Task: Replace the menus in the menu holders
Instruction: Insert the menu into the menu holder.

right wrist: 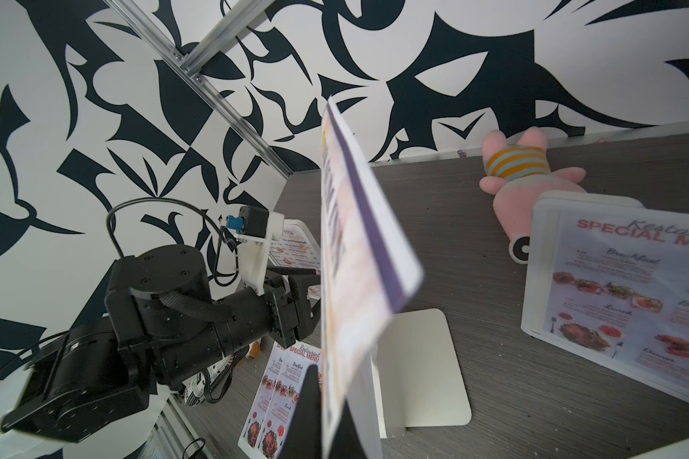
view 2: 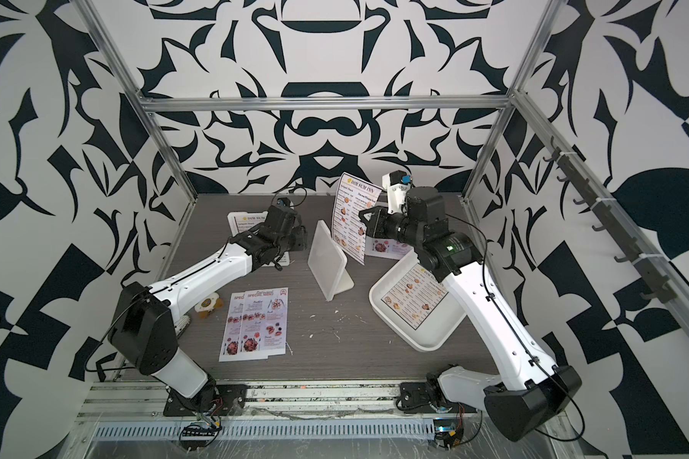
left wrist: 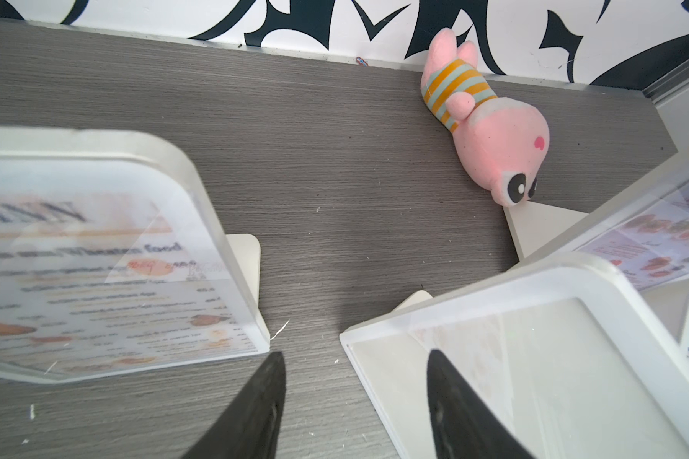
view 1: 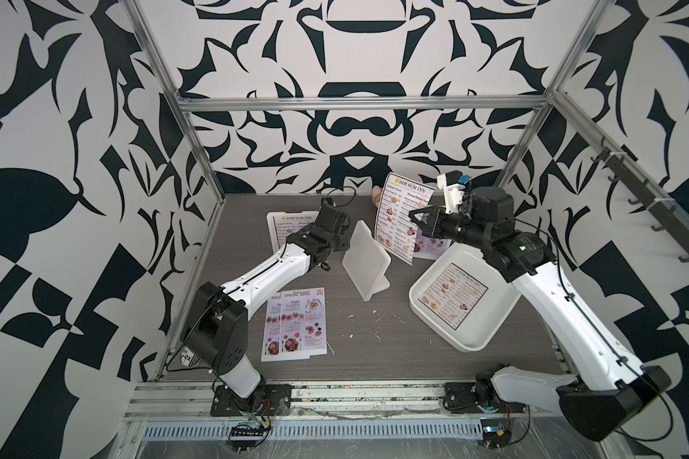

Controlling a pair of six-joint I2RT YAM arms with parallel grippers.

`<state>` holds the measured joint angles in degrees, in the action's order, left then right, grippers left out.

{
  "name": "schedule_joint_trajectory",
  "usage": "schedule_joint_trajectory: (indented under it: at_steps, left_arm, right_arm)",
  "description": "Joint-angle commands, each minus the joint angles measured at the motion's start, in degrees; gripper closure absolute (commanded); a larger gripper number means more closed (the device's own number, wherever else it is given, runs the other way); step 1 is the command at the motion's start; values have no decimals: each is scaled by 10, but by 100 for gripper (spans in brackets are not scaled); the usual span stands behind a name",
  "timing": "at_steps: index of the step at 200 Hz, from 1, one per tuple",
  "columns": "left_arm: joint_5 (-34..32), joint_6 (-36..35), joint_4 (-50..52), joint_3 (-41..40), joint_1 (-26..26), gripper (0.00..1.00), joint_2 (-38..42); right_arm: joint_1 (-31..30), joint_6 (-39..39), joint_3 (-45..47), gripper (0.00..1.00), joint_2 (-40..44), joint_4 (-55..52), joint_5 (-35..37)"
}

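Among three holders [view 1: 364, 260], right gripper [view 1: 414, 223] pinches one of six menus [view 1: 394, 214]; left gripper [left wrist: 355, 357] gapes.

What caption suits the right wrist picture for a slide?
Right fingers pinch a DIM SUM INN menu by an empty menu holder; pink plush toy beyond.

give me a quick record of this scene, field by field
left holder: DIM SUM INN sheet inside
middle holder: looks empty
right holder: SPECIAL MENU sheet inside
right gripper: shut on held menu, a DIM SUM INN sheet, near middle holder
left gripper: open, empty, between left and middle holders
loose sheets: two SPECIAL MENU, flat on table
tray: one DIM SUM INN sheet
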<state>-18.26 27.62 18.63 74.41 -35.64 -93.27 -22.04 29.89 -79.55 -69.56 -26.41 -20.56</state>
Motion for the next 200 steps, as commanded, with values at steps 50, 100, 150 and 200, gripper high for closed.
schedule_joint_trajectory:
  at_steps: [50, 100, 150, 200]
  left_arm:
    - [14, -14, -8, -8, 0, 41, 12]
    - [22, -17, -9, -10, 0, 41, 9]
    - [43, -11, -16, -7, 0, 44, 1]
    - [48, -10, -17, 0, 0, 44, -9]
  right_arm:
    - [16, 7, -9, 100, -12, 11, -18]
    - [16, 8, -24, 100, -5, 11, -18]
    - [17, 8, -29, 100, 11, -14, -19]
    - [16, 19, -26, 100, 23, -8, -25]
